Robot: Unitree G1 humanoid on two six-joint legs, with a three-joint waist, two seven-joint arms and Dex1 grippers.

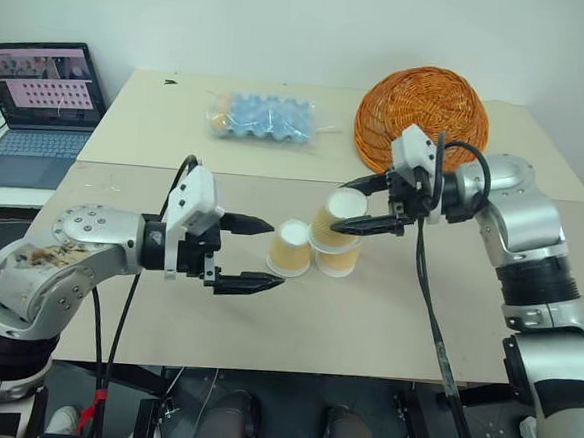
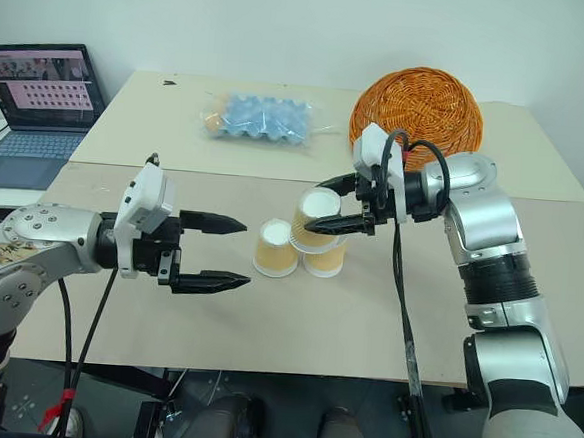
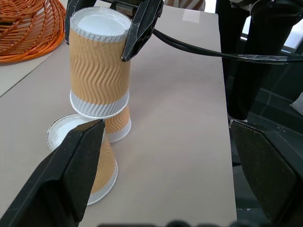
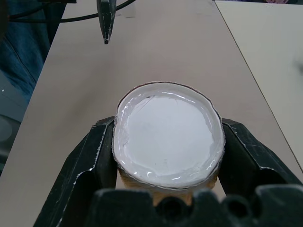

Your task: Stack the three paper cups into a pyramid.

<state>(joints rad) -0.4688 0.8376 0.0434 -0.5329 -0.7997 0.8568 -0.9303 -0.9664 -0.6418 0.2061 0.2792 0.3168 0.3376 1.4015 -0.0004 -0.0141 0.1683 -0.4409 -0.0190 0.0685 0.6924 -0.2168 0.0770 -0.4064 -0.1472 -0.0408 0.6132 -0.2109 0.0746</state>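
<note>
Left hand (image 1: 254,254) open, right hand (image 1: 358,206) gripping top cup (image 1: 338,217)

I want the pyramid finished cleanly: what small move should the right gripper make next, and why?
Probably shift the held cup toward the left cup, then lower it. The right gripper is shut on it, and it sits over the right base cup alone, not across both.
</note>
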